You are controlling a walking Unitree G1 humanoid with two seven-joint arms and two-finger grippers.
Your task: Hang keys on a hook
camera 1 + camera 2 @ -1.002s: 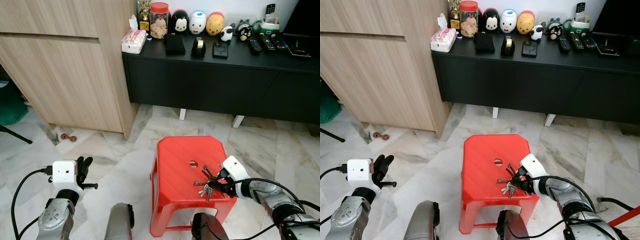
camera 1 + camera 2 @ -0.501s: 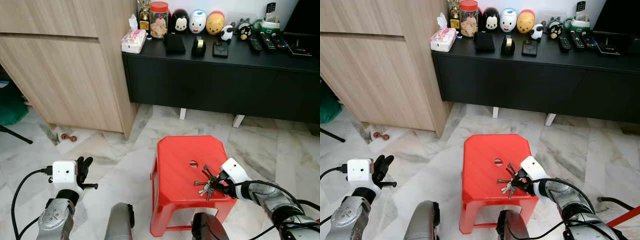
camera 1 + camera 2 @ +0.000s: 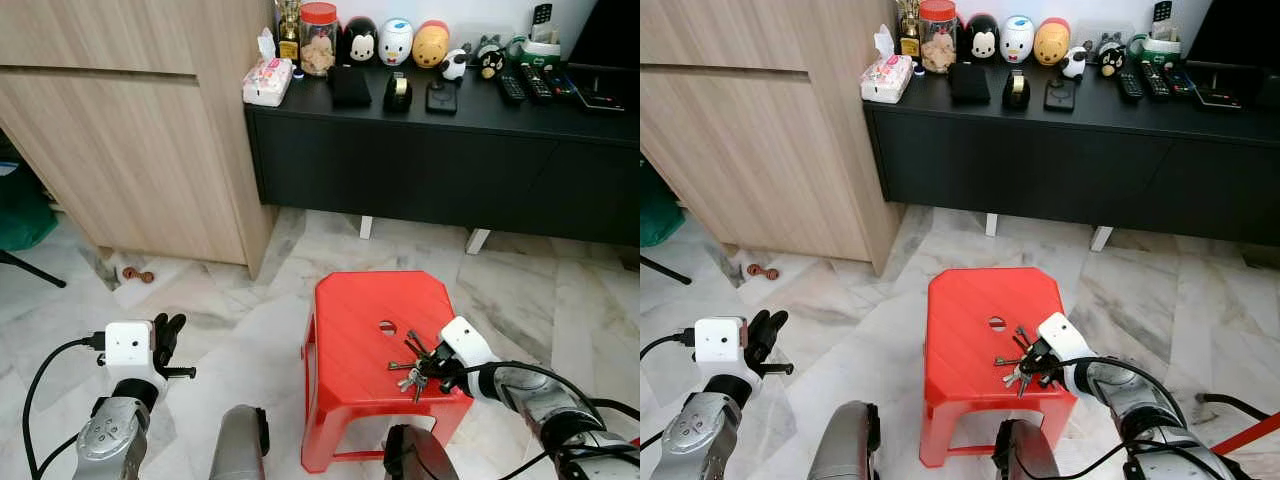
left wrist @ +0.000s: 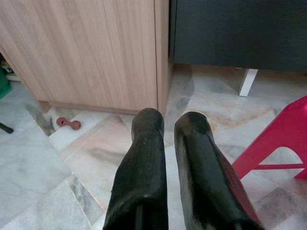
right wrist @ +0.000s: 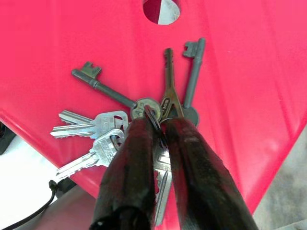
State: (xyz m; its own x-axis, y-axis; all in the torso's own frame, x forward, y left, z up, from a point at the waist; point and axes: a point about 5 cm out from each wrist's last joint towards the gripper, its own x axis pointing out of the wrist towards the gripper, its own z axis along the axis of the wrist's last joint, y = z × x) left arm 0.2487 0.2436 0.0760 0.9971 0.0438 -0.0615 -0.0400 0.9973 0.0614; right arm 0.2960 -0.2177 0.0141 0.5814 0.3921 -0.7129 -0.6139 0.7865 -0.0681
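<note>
A bunch of keys (image 3: 408, 364) lies on the near right part of a red plastic stool (image 3: 360, 310), with long dark keys and short silver ones fanned out around one ring (image 5: 152, 111). My right gripper (image 3: 432, 372) reaches in from the stool's right edge. In the right wrist view its fingertips (image 5: 144, 125) are pinched on the ring, and the keys (image 5: 96, 129) still rest flat on the red seat (image 5: 72, 43). My left gripper (image 3: 166, 338) hangs idle low on the left over the floor, its fingers (image 4: 144, 129) nearly together and holding nothing.
A long black sideboard (image 3: 440, 160) stands behind the stool, carrying a jar, toy figures and remotes. A wooden cupboard (image 3: 130, 150) is at the back left, with a small brown object (image 3: 136, 274) on the marble floor beside it. Cables trail by both arms.
My right gripper has edged a little to the left, further onto the keys. The keys and the left arm have stayed where they were.
</note>
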